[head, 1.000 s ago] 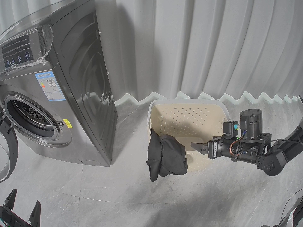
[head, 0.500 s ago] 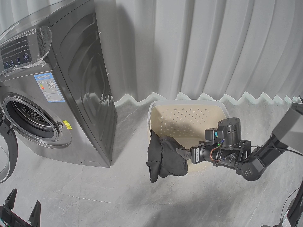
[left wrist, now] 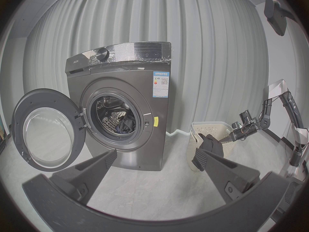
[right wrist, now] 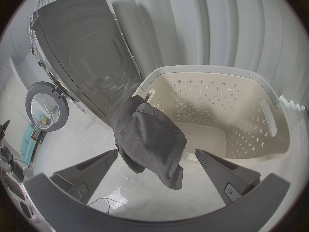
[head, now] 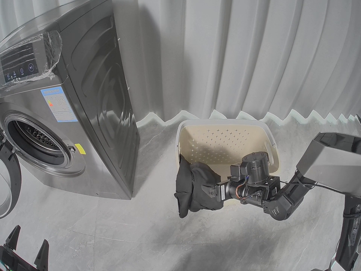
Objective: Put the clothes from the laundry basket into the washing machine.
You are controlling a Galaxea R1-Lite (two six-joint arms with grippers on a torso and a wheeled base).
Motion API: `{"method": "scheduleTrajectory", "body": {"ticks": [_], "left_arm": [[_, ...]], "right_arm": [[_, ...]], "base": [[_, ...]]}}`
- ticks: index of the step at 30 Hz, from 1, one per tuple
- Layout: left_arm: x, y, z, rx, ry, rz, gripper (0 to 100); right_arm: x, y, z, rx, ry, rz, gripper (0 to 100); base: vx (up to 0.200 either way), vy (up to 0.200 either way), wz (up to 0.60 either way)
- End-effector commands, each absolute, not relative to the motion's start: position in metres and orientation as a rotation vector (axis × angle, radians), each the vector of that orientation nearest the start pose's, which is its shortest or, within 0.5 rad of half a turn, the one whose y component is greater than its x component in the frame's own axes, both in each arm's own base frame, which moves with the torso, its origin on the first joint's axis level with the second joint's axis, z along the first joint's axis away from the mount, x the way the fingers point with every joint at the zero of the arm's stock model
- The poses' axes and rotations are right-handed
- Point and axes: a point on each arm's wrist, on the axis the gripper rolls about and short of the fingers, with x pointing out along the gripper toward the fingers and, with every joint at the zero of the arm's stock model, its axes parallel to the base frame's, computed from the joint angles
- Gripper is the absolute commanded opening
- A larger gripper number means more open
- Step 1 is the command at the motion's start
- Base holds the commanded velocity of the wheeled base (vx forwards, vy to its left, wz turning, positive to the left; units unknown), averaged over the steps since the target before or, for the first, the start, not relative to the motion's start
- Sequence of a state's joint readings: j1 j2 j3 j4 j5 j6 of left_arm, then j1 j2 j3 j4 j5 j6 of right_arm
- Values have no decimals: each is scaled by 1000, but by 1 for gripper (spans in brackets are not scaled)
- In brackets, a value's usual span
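Step in hand: closing in to grasp. The right pincer [right wrist: 156, 153] is spread wide around the dark garment [right wrist: 148, 139], which drapes over the laundry basket [right wrist: 209, 70] rim. Next: clamp, lift clear, carry to the open washing machine [head: 94, 95] beyond. The left pincer [left wrist: 154, 154] is spread and empty. Since 1.0 s ago the right pincer has advanced across the basket; the garment is unmoved.

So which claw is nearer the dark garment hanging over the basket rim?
The right claw, open right at the dark grey garment draped over the beige plastic laundry basket. The left claw is far off, by the grey washing machine.
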State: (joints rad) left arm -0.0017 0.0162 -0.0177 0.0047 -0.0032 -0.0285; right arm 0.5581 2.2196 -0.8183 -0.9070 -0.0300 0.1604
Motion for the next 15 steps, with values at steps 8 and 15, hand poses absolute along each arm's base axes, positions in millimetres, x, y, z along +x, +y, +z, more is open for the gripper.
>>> {"method": "scheduleTrajectory", "body": {"ticks": [8, 15], "left_arm": [[-23, 0, 75, -29, 3, -5, 100], [-23, 0, 75, -29, 3, -5, 100]], "right_arm": [[327, 213, 2, 0, 519, 498, 100], [333, 218, -5, 6, 493, 503, 100]], "base": [[0, 0, 0], [0, 0, 0]]}}
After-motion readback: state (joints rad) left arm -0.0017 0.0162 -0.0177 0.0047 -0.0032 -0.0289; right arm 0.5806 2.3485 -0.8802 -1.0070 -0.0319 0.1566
